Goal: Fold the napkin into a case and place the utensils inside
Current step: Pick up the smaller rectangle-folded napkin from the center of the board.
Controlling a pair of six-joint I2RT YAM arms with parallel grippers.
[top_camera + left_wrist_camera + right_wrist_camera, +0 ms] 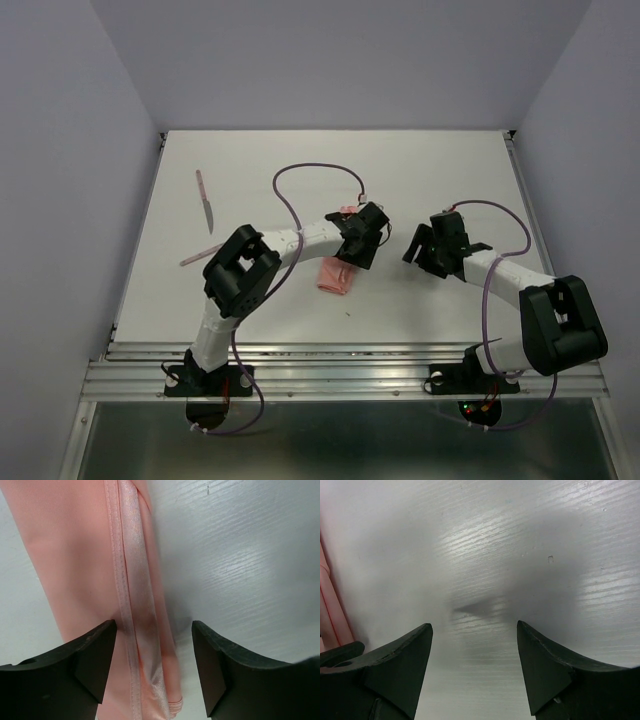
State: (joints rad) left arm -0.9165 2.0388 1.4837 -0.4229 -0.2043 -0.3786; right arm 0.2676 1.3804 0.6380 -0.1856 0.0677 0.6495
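While the folded napkin (336,277) lies at the centre of the table (450,180), a long salmon-pink strip whose hemmed edge runs down the left wrist view, the left gripper (355,250) hangs over its middle, jaws apart on either side of the fold and clamping nothing. Just right of it, the right gripper (422,252) is spread wide above bare table. The utensils (205,197) lie well apart from the cloth in the upper left of the overhead frame, with a pale shaft (199,256) below the silvery-tipped one. The risk from here is that a finger dragging the soft top layer could pull the fold open, leaving no pocket. Thin cutlery lying flat may also slip from a pinch.
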